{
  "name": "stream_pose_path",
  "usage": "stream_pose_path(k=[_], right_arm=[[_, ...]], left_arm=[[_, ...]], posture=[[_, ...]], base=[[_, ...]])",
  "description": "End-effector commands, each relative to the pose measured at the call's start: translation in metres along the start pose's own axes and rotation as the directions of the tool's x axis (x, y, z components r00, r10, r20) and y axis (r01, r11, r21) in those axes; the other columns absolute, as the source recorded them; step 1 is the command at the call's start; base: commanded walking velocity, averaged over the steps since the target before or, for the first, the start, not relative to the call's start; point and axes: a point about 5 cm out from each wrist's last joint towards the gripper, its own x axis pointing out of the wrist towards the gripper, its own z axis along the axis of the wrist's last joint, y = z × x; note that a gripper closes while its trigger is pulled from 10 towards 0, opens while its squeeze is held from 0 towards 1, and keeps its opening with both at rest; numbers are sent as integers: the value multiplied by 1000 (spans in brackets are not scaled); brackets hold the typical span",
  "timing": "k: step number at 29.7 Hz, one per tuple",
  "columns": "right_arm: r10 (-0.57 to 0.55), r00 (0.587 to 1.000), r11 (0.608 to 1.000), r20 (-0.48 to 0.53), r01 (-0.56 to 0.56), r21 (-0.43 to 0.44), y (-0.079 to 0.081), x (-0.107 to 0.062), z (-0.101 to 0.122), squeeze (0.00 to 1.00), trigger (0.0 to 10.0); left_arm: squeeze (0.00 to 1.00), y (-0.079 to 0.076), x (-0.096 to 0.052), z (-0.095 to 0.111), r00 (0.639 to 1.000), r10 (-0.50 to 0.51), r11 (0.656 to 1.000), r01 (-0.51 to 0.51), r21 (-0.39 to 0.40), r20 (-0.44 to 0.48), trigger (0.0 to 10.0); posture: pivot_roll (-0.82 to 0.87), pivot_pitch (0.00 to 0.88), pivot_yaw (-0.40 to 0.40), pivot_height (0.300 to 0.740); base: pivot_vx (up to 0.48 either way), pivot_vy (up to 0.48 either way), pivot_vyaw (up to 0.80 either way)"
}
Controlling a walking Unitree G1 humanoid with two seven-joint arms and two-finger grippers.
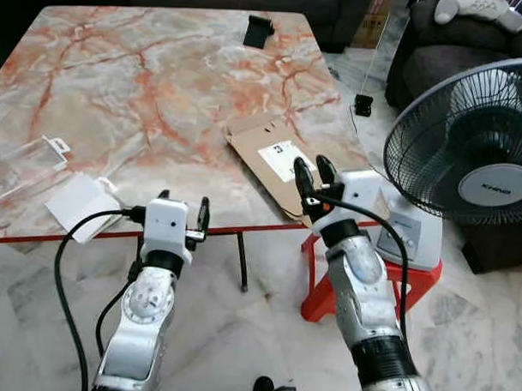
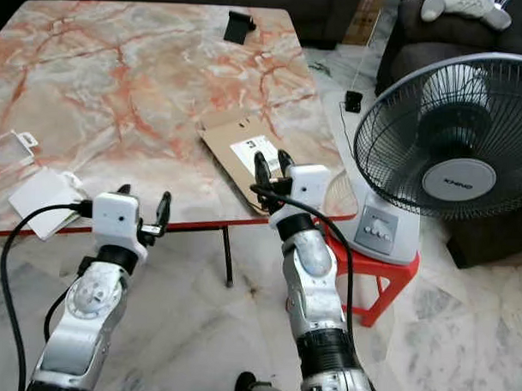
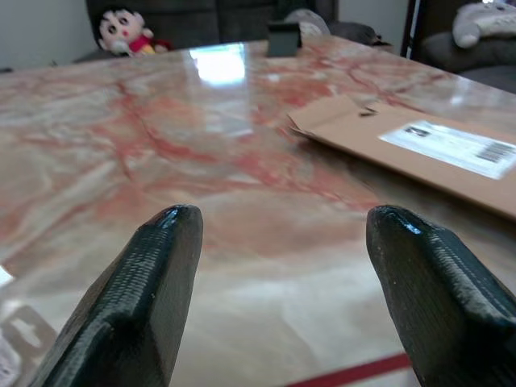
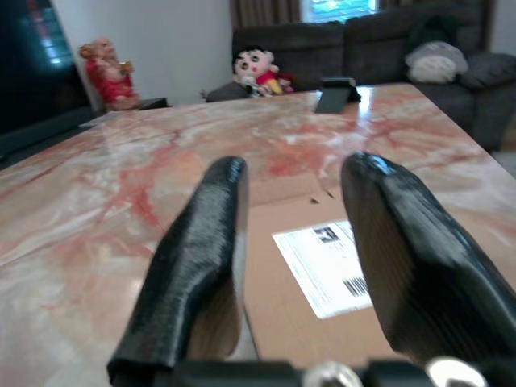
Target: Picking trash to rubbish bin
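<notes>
Right wrist view puts us just behind our right gripper, whose two black fingers stand apart and empty, the flattened cardboard mailer lying directly beyond and below them. From the head views we see that gripper poised over the mailer's near end, at the table's front edge. The mailer lies flat with its white shipping label up, and one end overhangs the edge slightly; we judge that overhang the likeliest place to get a finger beneath so thin a sheet.

Our left gripper hangs at the table's near edge, jaws parted and holding nothing, aimed across the marble table rather than at any item. To its left lie a white paper piece and a clear plastic package, which look like further trash. A small black object stands near the far edge.

An electric fan sits on a red stool close beside our right arm, so we would keep that elbow tucked.
</notes>
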Motion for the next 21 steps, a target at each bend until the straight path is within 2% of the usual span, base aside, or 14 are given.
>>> stream_pose_path(k=[1,4,6,9,15,18,21], right_arm=[[-26,998,999,-49,25,-25,-3,2,-8,0,10000],[-89,989,994,-121,80,-79,-10,8,-17,0,10000],[-183,961,978,-209,155,-141,-22,13,-27,0,10000],[-251,932,960,-261,205,-192,-34,16,-31,0,10000],[-383,874,912,-300,306,-273,-57,21,-29,0,10000],[-406,862,903,-305,326,-281,-61,22,-28,0,10000],[-425,847,886,-319,315,-341,-67,23,-27,0,10000]], left_arm=[[0,-7,-1,-6,998,-38,999,37,-19,-41,10000],[0,-11,-1,-4,997,-59,998,58,-35,-47,10000],[0,-14,0,-1,996,-74,996,72,-60,-47,10000],[0,-16,-1,2,995,-85,994,82,-66,-46,10000],[0,-18,-6,7,993,-103,991,99,-86,-49,10000],[0,-19,-7,8,993,-105,991,101,-89,-52,10000],[0,-21,-10,11,992,-115,989,109,-100,-51,10000]], posture=[[131,124,-56,740],[144,123,-56,740],[156,128,-57,740],[173,135,-61,740],[198,147,-63,740],[198,147,-63,740],[216,162,-69,740]], base=[[0,0,0],[0,0,0],[0,0,0],[0,0,0],[0,0,0],[0,0,0],[0,0,0]])
